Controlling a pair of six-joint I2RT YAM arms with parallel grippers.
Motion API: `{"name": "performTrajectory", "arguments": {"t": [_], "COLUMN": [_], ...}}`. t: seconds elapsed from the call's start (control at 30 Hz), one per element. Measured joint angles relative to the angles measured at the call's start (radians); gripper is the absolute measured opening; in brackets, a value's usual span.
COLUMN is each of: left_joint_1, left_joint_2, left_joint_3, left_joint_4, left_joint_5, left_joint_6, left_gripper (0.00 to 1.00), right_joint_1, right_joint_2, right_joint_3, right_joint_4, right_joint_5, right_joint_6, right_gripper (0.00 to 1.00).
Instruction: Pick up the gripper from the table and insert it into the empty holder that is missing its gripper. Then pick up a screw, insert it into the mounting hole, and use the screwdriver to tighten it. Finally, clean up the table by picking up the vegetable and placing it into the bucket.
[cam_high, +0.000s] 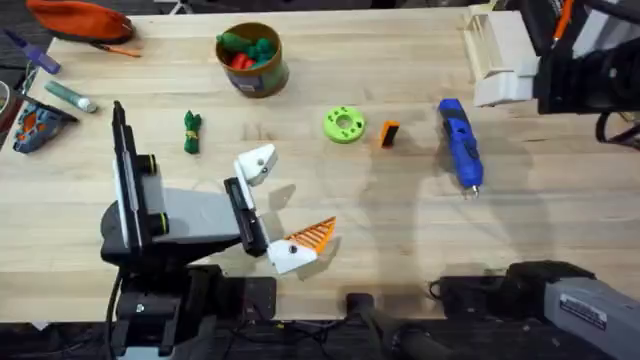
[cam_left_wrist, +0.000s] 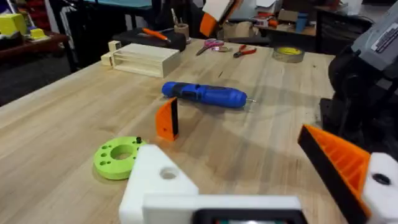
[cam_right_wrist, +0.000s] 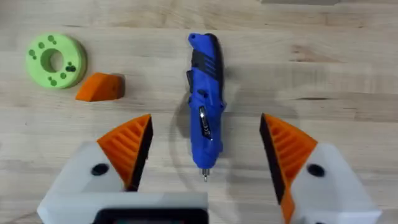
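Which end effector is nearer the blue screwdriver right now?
Right. The right end effector hangs open directly over the screwdriver, fingers either side of it. The left end effector sits across the table, beyond the green disc.

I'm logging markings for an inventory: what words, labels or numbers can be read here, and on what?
No text can be read.
Label on the right arm: print too small to read.
Label band on the bucket: nothing legible.
Blue screwdriver: no visible marking.

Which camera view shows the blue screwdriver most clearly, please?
The right wrist view: the screwdriver lies whole between the open right gripper fingers, metal tip visible. The overhead view shows it small, at the table's right. The left wrist view shows it sideways, behind the loose orange block.
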Motion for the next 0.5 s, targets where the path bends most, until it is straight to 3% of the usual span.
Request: {"name": "performTrajectory", "arguments": {"t": [0.5], "left_joint_1": [0.000], "left_joint_2": [0.000], "left_joint_3": [0.000], "left_joint_4": [0.000], "left_joint_5": [0.000], "left_joint_6": [0.000], "left_gripper": [0.986], "right_joint_1": [0.000], "right_joint_2": [0.000], "right_joint_3": [0.000], "right_joint_4": [-0.017], "right_joint_5": [0.000], "right_joint_6": [0.006], "right_gripper": [0.973]}}
